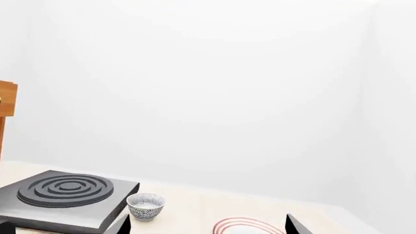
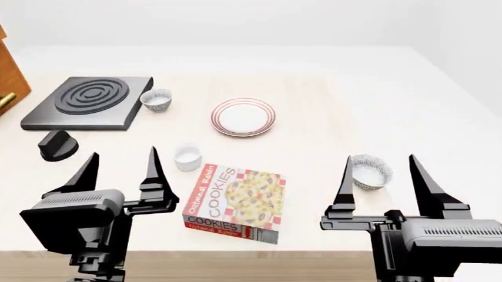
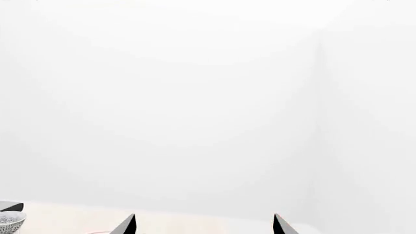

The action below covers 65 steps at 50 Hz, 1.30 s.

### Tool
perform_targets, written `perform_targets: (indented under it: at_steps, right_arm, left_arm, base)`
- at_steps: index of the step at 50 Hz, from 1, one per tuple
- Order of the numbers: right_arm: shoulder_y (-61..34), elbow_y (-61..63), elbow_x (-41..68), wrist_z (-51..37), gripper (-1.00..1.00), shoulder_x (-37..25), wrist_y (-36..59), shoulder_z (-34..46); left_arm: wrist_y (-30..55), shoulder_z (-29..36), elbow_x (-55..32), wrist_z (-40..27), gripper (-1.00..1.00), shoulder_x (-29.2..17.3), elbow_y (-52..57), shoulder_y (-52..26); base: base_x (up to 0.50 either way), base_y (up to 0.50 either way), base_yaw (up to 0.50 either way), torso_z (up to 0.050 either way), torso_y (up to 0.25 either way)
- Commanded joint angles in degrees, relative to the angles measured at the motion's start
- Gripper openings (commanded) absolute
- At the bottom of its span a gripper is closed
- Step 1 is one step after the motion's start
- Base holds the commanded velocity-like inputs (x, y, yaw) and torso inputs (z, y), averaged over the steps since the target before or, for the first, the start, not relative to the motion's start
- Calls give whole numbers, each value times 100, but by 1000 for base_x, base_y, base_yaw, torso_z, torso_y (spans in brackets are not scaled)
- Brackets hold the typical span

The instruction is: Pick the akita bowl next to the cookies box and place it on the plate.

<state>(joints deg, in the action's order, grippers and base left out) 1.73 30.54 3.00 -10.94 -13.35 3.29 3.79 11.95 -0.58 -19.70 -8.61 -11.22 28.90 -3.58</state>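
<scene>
In the head view the akita bowl (image 2: 370, 172), white with grey speckles, sits on the table right of the cookies box (image 2: 235, 201). My right gripper (image 2: 380, 157) is open and empty, and its two fingers frame this bowl from the near side; whether it is above or short of the bowl is unclear. The right wrist view does not show this bowl, but shows the open right gripper (image 3: 204, 226) and part of another speckled bowl. The red-ringed plate (image 2: 243, 116) lies farther back at the table's middle, and its rim (image 1: 250, 225) appears between the left fingers. My left gripper (image 2: 117, 170) (image 1: 208, 229) is open and empty, left of the box.
A second speckled bowl (image 2: 157, 100) (image 1: 145, 205) (image 3: 9, 222) stands beside a dark stove burner (image 2: 90, 101) (image 1: 65, 194) at the back left. A small plain white cup (image 2: 187, 157) and a black knob (image 2: 57, 145) sit nearer. A wooden cabinet (image 2: 8, 82) borders the left edge.
</scene>
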Motion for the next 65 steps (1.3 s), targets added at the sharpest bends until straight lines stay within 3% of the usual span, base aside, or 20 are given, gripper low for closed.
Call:
perform_targets:
  at_steps: [1,34,50,54,55,63,65]
  right_arm:
    - [32,2,38,-33,100,-43,-214,-31]
    - [212,219,-82,-78,100,-190,-350,132]
    - [150,190,-21,-184,100,-181,-272,107]
    - [-69,965,158,-254,100,-343,973,-75]
    - [-64,1115,207,-211,100,-399,901,-125]
    - [-954,2767,1106,28,100,-1049,4047,-659]
    - [-1389,2944,1568,-305,100,-1734,4778,-556]
  left_arm:
    - [59,44,-66,-39,100,-41,-12,-27]
    - [-163,-20,-288,-107,100,-96,-19,45]
    - [-179,21,-303,-160,100,-147,-35,28]
    - [-100,94,-275,-174,100,-205,12,-7]
    - [-52,116,-259,-202,100,-221,32,-28]
    - [-19,277,-335,-162,100,-249,135,-44]
    - [-20,314,-373,-138,100,-242,91,-82]
  base:
    - [86,0,0,0,0]
    - [493,0,0,0,0]
    - [12,0,0,0,1]
    - [0,0,0,0,0]
    - [0,0,0,0,0]
    - [0,0,0,0,0]
    - [0,0,0,0,0]
